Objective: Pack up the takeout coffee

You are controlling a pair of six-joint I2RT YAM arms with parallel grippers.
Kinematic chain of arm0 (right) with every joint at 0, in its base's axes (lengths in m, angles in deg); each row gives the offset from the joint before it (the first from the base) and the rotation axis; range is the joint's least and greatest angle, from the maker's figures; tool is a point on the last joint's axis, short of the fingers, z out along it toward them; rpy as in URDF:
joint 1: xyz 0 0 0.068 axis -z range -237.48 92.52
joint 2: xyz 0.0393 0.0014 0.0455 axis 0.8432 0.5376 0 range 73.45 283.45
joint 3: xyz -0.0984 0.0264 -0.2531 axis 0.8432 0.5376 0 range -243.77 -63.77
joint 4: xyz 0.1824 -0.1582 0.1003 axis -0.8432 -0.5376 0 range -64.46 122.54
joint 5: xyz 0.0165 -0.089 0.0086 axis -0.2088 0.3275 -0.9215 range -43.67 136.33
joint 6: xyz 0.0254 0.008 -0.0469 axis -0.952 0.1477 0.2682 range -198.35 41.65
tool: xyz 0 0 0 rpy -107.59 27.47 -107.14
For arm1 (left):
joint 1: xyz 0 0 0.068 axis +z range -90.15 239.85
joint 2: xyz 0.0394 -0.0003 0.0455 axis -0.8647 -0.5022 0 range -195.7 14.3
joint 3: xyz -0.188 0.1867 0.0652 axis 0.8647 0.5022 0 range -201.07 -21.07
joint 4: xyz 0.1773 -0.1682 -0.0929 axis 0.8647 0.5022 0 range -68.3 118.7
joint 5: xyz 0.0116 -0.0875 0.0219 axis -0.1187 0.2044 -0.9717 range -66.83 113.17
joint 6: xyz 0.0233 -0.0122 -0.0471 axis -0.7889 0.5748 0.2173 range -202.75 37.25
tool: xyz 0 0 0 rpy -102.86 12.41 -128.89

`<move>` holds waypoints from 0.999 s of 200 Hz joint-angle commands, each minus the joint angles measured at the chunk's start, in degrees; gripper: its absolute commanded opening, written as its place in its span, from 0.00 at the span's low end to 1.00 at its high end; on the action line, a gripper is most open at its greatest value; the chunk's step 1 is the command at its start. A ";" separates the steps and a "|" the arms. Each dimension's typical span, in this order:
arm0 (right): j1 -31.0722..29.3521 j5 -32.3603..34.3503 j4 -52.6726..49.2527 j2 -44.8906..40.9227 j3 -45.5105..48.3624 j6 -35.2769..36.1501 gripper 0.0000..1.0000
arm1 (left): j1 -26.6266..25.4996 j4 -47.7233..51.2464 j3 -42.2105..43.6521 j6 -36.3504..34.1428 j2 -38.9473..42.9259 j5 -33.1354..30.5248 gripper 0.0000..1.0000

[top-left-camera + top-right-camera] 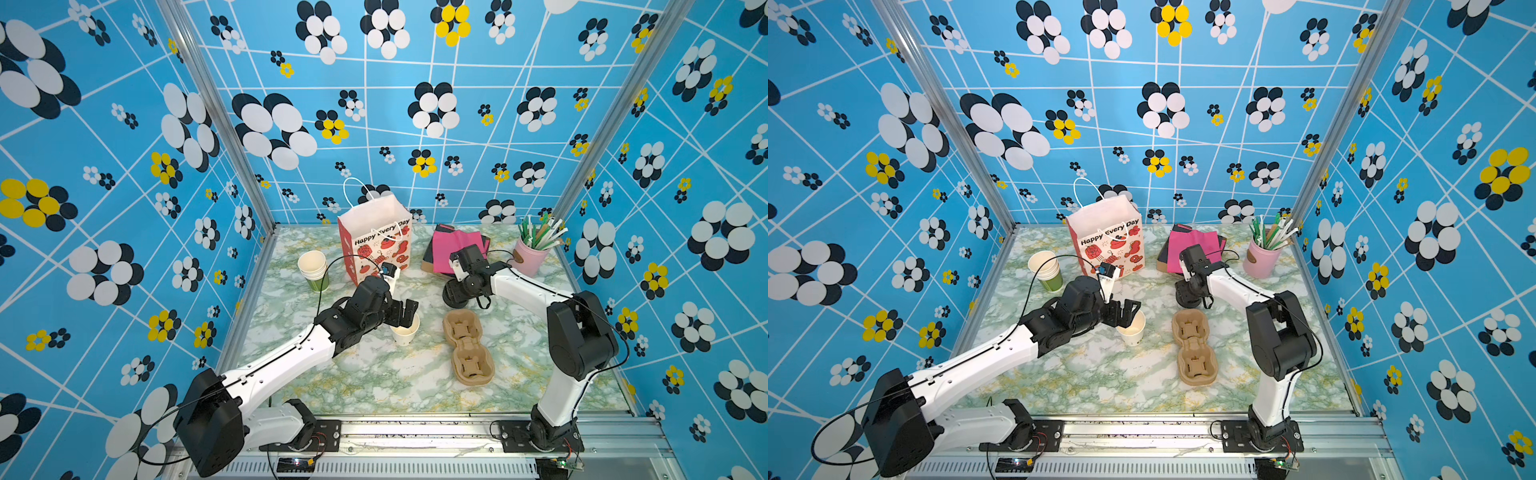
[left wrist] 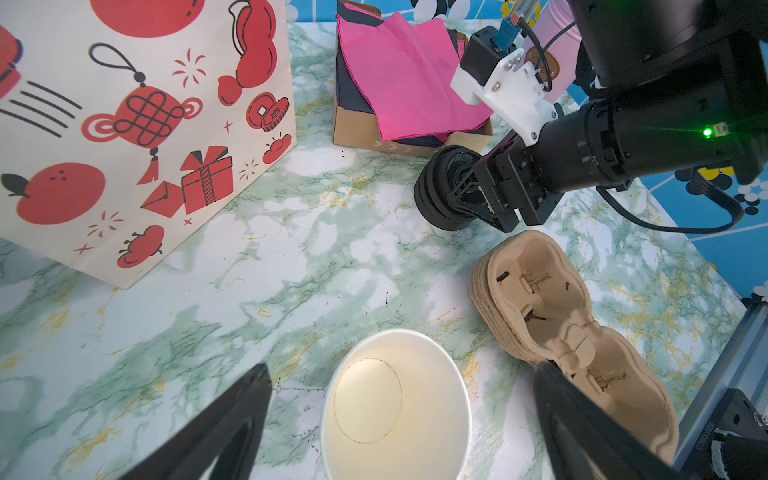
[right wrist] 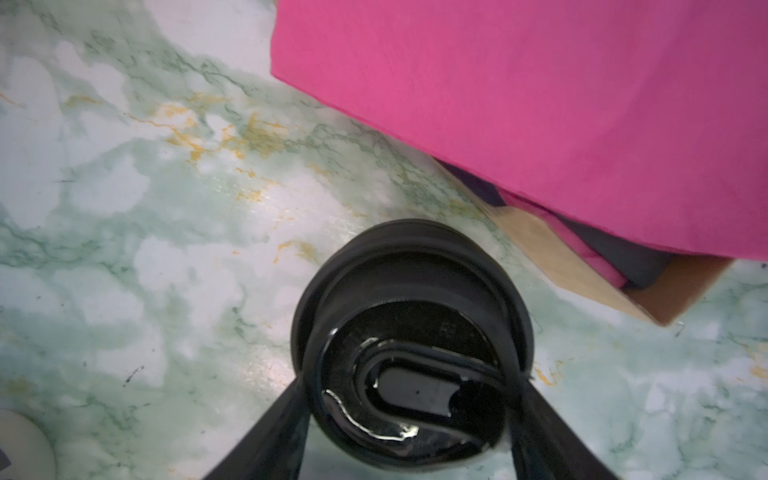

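Note:
The takeout coffee's small white paper cup (image 1: 405, 336) (image 1: 1133, 334) stands upright mid-table with its top open and its inside empty (image 2: 399, 415). My left gripper (image 1: 407, 315) (image 2: 401, 372) hangs open just over it, one finger on each side, touching nothing. To the right stands a short stack of black sip lids (image 1: 455, 297) (image 2: 436, 195). My right gripper (image 1: 456, 290) (image 3: 413, 374) is down over the stack, its fingers closing in on both sides of the top lid (image 3: 415, 291). The gift bag (image 1: 376, 245) (image 1: 1111, 245) stands open behind.
A stack of cream-and-green cups (image 1: 313, 270) stands at the left. Brown pulp cup carriers (image 1: 467, 345) lie right of the white cup. A cardboard box of pink napkins (image 1: 455, 245) and a pink tin of straws (image 1: 530, 253) sit at the back right.

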 commanded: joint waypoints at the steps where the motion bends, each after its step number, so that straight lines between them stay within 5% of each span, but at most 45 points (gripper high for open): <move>1: -0.44 0.91 -1.79 -1.04 -1.63 -0.53 0.64 | 0.63 -0.75 -1.35 -1.20 -0.12 0.48 0.99; 126: -0.46 1.01 -4.70 -8.91 -2.63 0.11 0.61 | 1.50 -0.93 0.27 -1.65 2.09 -0.40 0.99; 200: -1.73 -5.77 -8.53 -15.64 -4.26 0.51 0.59 | 4.07 -0.24 1.18 -1.35 3.41 2.52 0.99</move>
